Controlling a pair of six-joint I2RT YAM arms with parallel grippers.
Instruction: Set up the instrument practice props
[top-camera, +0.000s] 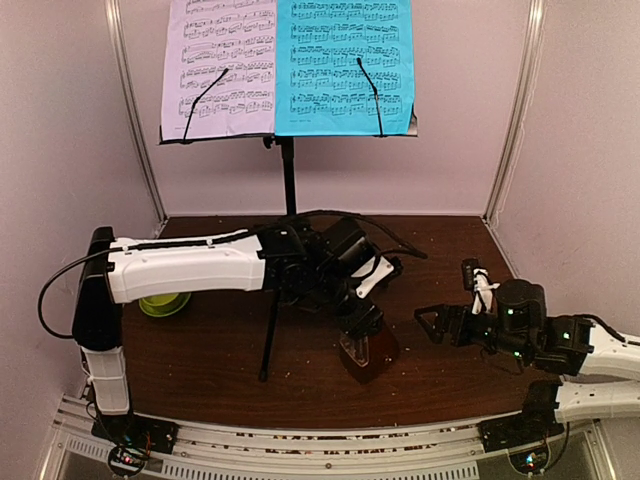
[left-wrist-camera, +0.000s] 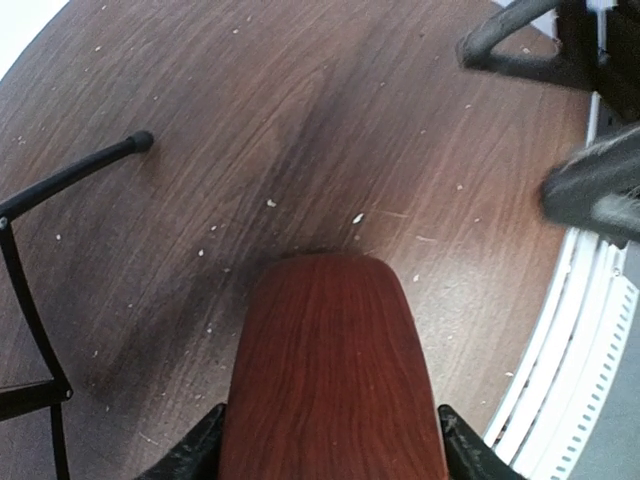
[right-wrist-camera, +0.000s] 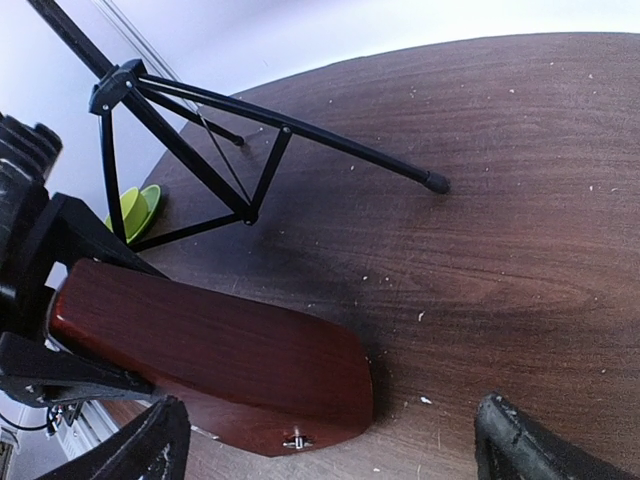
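- At the near middle of the table, the metronome stands upright on the dark wood.
- The left gripper sits over it from above, jaws partly apart and opening at its two sides.
- The right gripper hangs near, to the right, spread wide and empty.
- At the far side, the music stand carries a lilac sheet on the left and a cyan sheet on the right.

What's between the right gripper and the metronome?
Bare table with a few pale crumbs, nothing else, between the right gripper and the metronome. Clearest in the right wrist view; the top view agrees.
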